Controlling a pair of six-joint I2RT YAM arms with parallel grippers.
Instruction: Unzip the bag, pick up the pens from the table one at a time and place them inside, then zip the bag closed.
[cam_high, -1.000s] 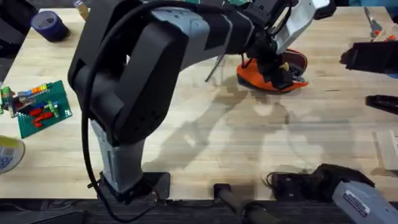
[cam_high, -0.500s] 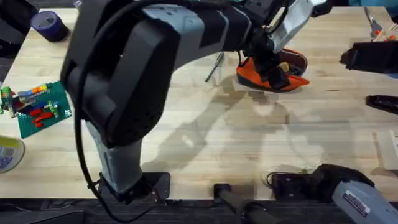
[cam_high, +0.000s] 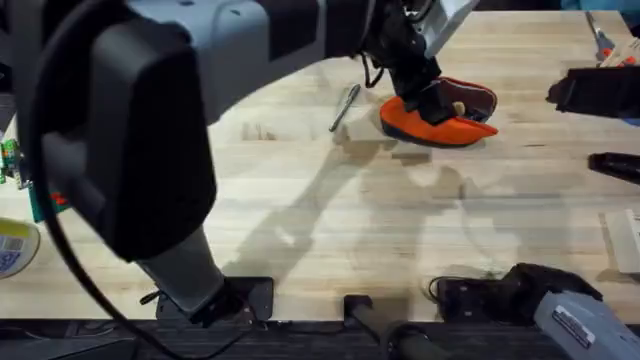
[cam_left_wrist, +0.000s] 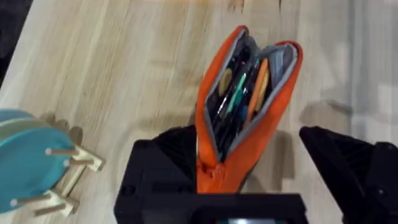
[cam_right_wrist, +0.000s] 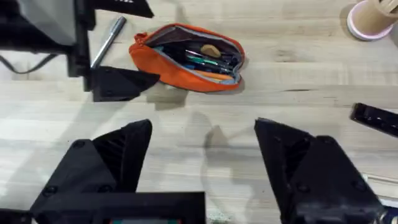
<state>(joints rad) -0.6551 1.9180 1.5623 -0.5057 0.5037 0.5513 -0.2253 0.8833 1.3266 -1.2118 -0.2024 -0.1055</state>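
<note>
The step in hand seemed to be the loading of the pens. The bag lay unzipped on the table, and a black pen with green accent was inside it among other small things. The silver pen lay on the wood, just beside the left pincer, on the side away from the bag.

The left pincer had its fingers wide apart, and the zipper end of the bag lay between them, close against one finger; I could not tell if they touched. It carried nothing.

The next move, in my judgement, called for this pincer to go to the silver pen, come down along its thin body and close on the middle, because such a round pen may roll away.

The right pincer hung high above the table, fingers also apart and holding nothing, with the bag well ahead of it.

The table was light wood in planks. A pink cup with pale sticks stood far ahead of the right pincer, to the side.
</note>
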